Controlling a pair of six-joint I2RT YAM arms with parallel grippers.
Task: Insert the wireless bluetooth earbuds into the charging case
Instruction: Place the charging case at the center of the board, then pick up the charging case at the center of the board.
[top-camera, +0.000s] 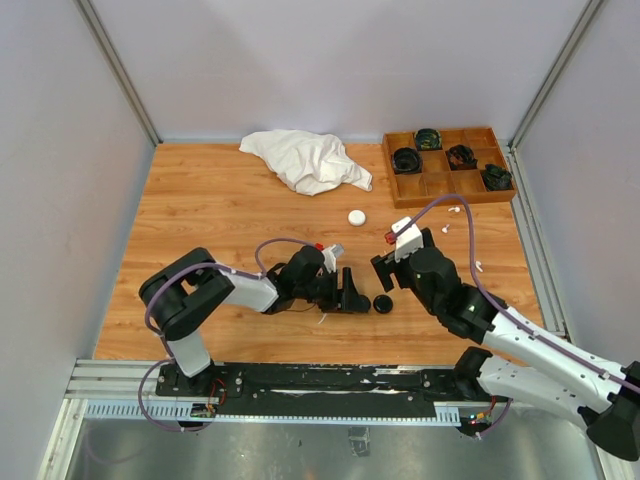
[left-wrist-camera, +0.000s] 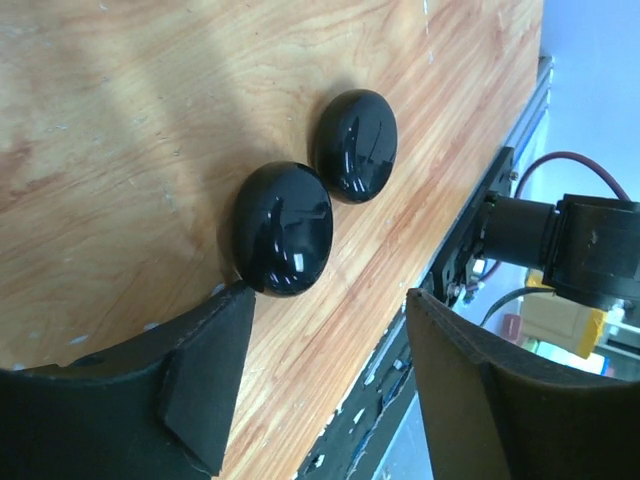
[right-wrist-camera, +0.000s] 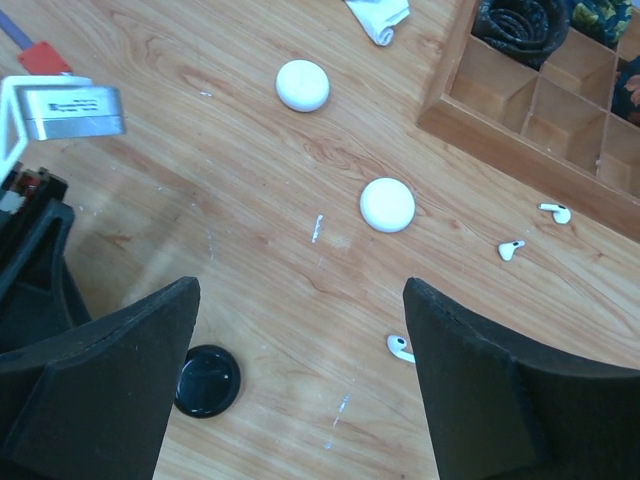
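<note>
In the left wrist view two glossy black round case pieces (left-wrist-camera: 283, 228) (left-wrist-camera: 356, 145) lie side by side on the wood. My left gripper (left-wrist-camera: 325, 385) is open just short of them, and the nearer piece sits by its left fingertip, not between the jaws. From above, a black case (top-camera: 382, 304) lies right of the left gripper (top-camera: 352, 292). My right gripper (right-wrist-camera: 300, 320) hangs open above the table with nothing in it. Below it are a black case (right-wrist-camera: 207, 380) and three white earbuds (right-wrist-camera: 400, 348) (right-wrist-camera: 511, 249) (right-wrist-camera: 554, 211).
Two white round cases (right-wrist-camera: 302, 85) (right-wrist-camera: 387, 204) lie beyond the right gripper. A wooden compartment tray (top-camera: 450, 192) with coiled black items stands at the back right. A crumpled white cloth (top-camera: 305, 160) lies at the back. The near table edge and rail (top-camera: 300, 375) are close to the left gripper.
</note>
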